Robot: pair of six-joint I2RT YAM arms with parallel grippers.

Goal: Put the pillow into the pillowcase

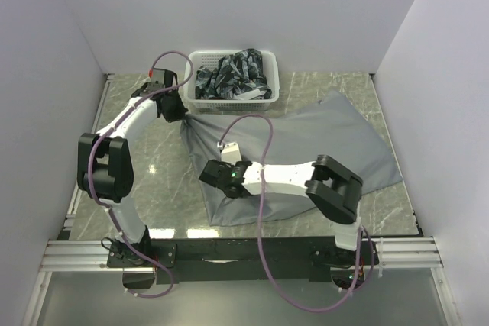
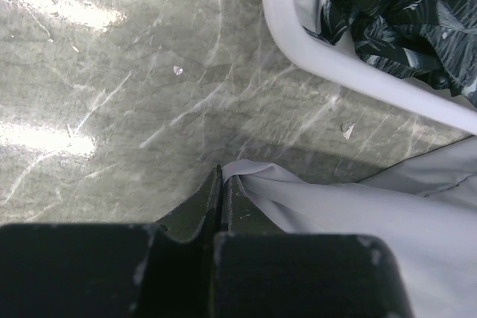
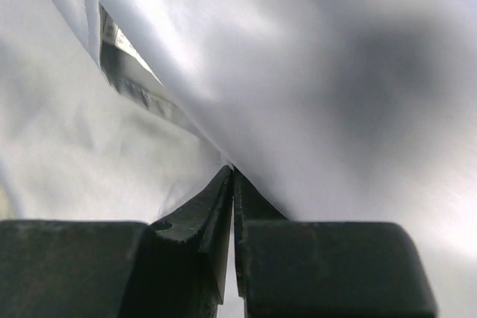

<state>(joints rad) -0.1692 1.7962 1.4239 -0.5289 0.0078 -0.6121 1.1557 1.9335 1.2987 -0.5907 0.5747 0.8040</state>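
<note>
Inside plain white walls, find a veined grey-green marble table (image 1: 160, 188). At its far edge, note a white basket (image 1: 229, 101) filled with dark patterned cloth (image 1: 233, 74). Locate the pillowcase (image 1: 336, 143) spread wrinkled across the centre and right of the table, with its far-left corner just beside the basket. See the left gripper (image 1: 183, 117) at that corner, jaws pressed fully together and pinching the fabric edge at the tips. See the right gripper (image 1: 205, 175) at the near-left edge of the pillowcase, jaws likewise closed tip to tip on a fold of the grey fabric.
</note>
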